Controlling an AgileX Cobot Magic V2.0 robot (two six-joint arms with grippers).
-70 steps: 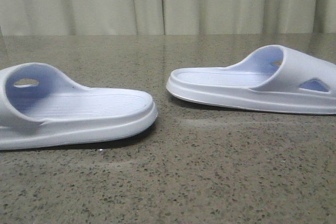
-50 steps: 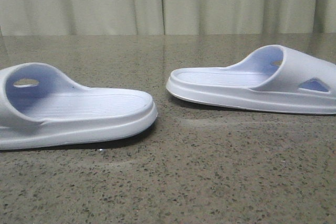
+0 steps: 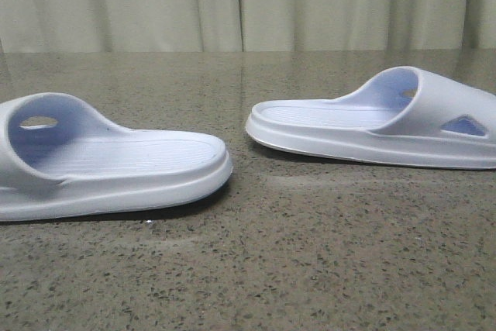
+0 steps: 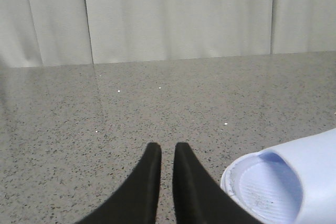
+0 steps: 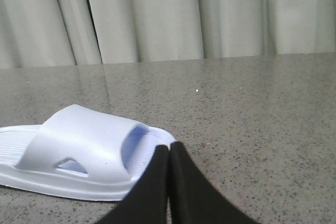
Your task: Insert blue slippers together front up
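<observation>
Two pale blue slippers lie sole-down on the speckled table (image 3: 256, 269). The left slipper (image 3: 108, 164) is near and at the left, its heel end pointing right. The right slipper (image 3: 372, 125) is farther back at the right, its heel end pointing left. Neither gripper shows in the front view. In the left wrist view my left gripper (image 4: 167, 148) has a narrow gap between its black fingers and holds nothing; a slipper's end (image 4: 283, 182) lies beside it. In the right wrist view my right gripper (image 5: 169, 147) is shut and empty, just by the toe end of a slipper (image 5: 84, 156).
Pale curtains (image 3: 248, 1) hang behind the table's far edge. The tabletop is grey-brown speckled stone; only the two slippers lie on it in these views.
</observation>
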